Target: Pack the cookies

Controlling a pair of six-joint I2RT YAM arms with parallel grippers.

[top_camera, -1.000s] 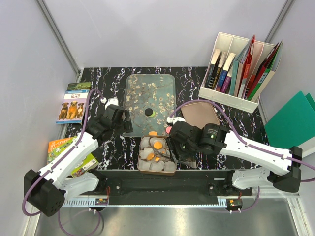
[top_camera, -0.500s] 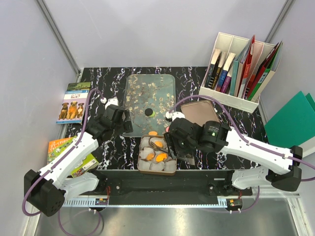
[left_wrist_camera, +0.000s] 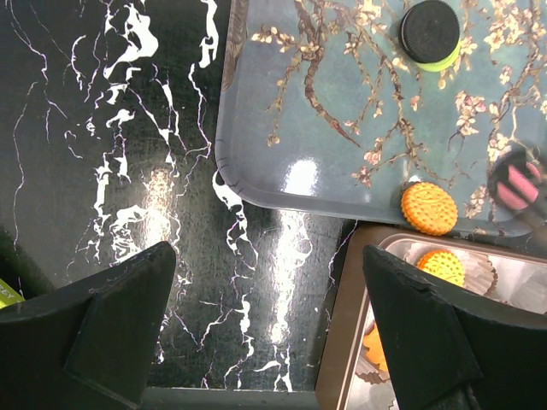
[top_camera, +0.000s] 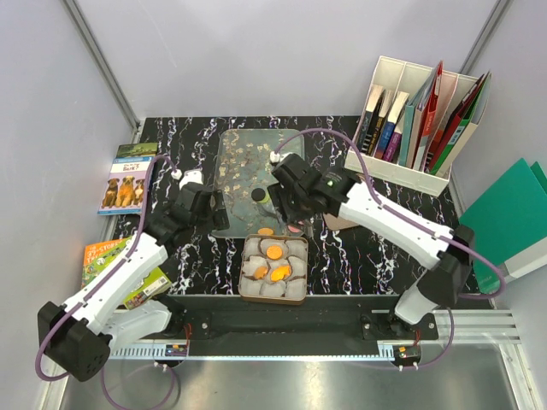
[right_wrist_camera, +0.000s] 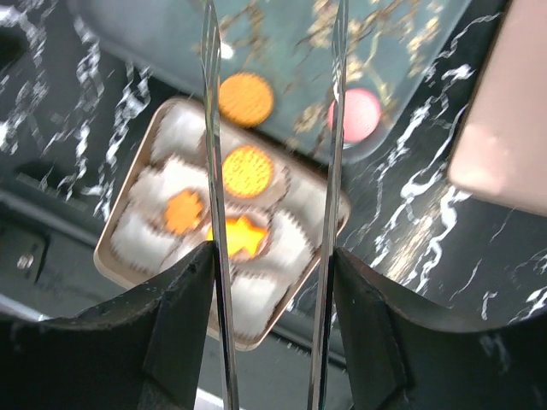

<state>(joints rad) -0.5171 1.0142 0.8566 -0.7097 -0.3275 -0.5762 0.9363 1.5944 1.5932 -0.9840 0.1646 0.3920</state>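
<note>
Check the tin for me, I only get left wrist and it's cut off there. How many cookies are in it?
Observer: Three orange cookies are in the tin, sitting in white paper cups.
Operator: Right gripper carrying one?
Observer: No. The right gripper is open and empty, hovering by the pink cookie on the tray.
Operator: Where's the lid?
Observer: Can't say it's the lid, but a flat pinkish panel lies on the table right of the tray.
</note>
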